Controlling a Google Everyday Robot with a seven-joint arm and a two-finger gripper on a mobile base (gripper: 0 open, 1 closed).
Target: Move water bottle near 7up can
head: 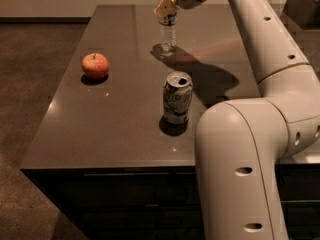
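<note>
The water bottle [168, 30], clear with a white cap and a dark label band, stands upright on the far part of the dark table [120, 109]. My gripper [166, 6] reaches in from the upper right and is at the bottle's upper part, just below the cap, partly covering it. The 7up can [177, 98], white and green with a silver top, stands upright nearer the front of the table. It is well apart from the bottle, roughly straight in front of it.
A red apple [95, 65] lies on the left side of the table. My white arm [250, 134] fills the right side of the view and hides the table's right front part. A dark box [304, 6] sits at the far right.
</note>
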